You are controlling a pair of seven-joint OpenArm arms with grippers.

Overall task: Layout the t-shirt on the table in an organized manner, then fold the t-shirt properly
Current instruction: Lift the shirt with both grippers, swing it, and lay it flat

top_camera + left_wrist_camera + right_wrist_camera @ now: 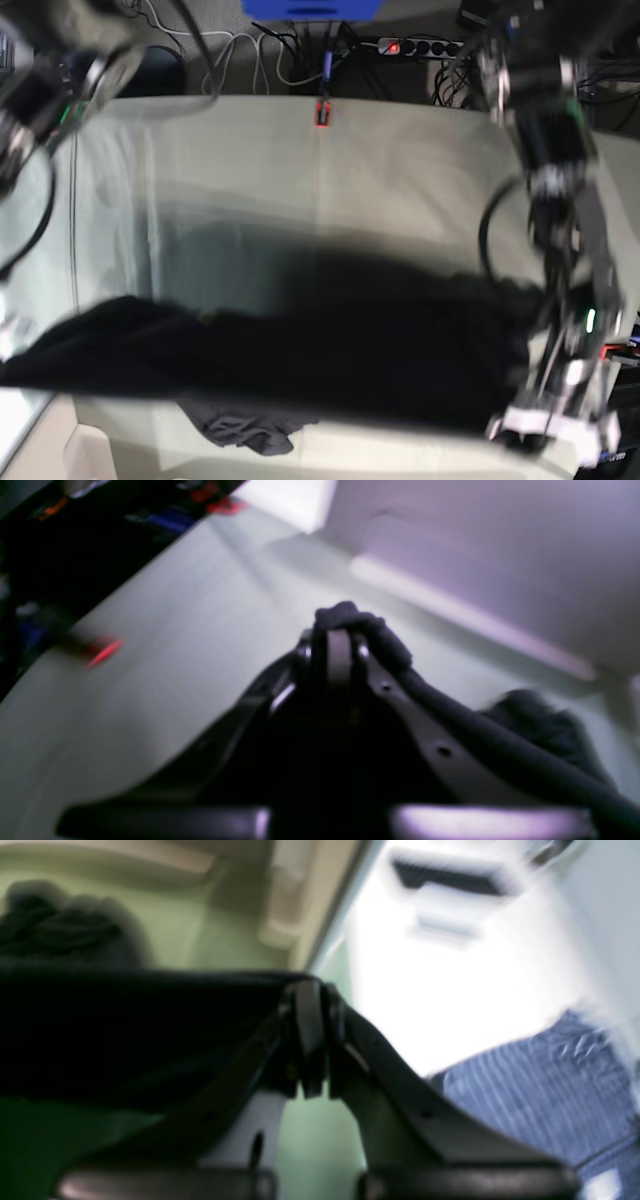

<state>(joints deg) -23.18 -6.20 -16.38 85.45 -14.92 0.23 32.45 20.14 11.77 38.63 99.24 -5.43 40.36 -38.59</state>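
Observation:
The black t-shirt (350,360) hangs stretched sideways between my two grippers, over the front part of the table (400,170). A grey cloth lies crumpled near the table's front edge. My left gripper (340,635) is shut on a bunched edge of the shirt (365,622), and the cloth trails off to the right (500,750). In the base view this gripper (528,385) is at the shirt's right end. My right gripper (312,1040) is shut on the shirt's other end (125,1030), which runs taut to the left. All views are blurred.
Red clamps sit on the table's edges (102,650) (322,112). Cables and a power strip (410,47) lie behind the table. A blue striped cloth (550,1090) shows at the right of the right wrist view. A pale wall and ledge (475,615) stand beyond the table.

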